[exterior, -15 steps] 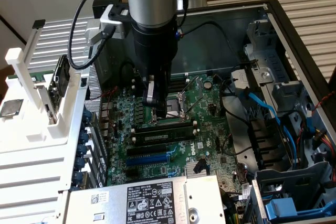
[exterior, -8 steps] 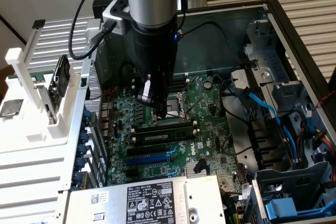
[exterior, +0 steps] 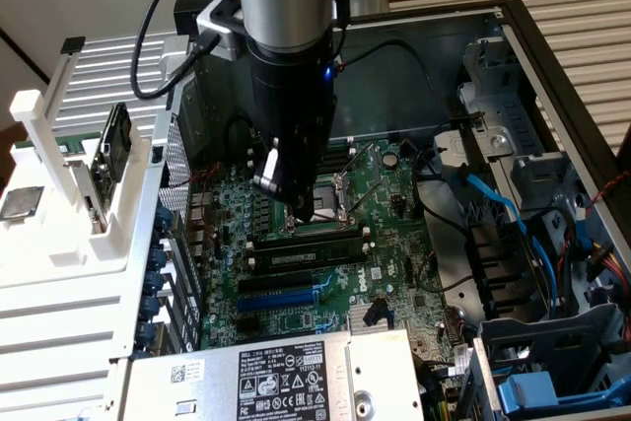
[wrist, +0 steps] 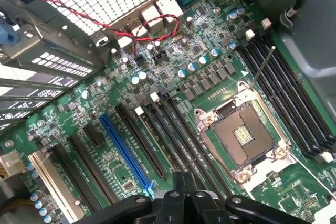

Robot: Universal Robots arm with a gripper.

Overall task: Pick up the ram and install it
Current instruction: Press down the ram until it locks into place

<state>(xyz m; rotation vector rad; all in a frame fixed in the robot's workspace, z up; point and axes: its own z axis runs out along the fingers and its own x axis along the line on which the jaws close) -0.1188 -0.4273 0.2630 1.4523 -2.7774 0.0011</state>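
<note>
The open computer case (exterior: 552,66) is seen lying flat, with the green motherboard (exterior: 385,214) exposed inside. The arm (exterior: 286,56) is positioned over the board, its gripper (exterior: 296,206) lowered near the empty CPU socket (wrist: 245,134) — jaws pressed together, nothing pinched between them. The ram (exterior: 306,255) is found seated in a slot just beside the socket, label up, on the side toward the blue expansion slot (wrist: 125,151) (neighbouring black memory slots (wrist: 283,85) beyond the socket are bare). A red-black twisted wire (wrist: 105,20) is noted by the rear grille.
</note>
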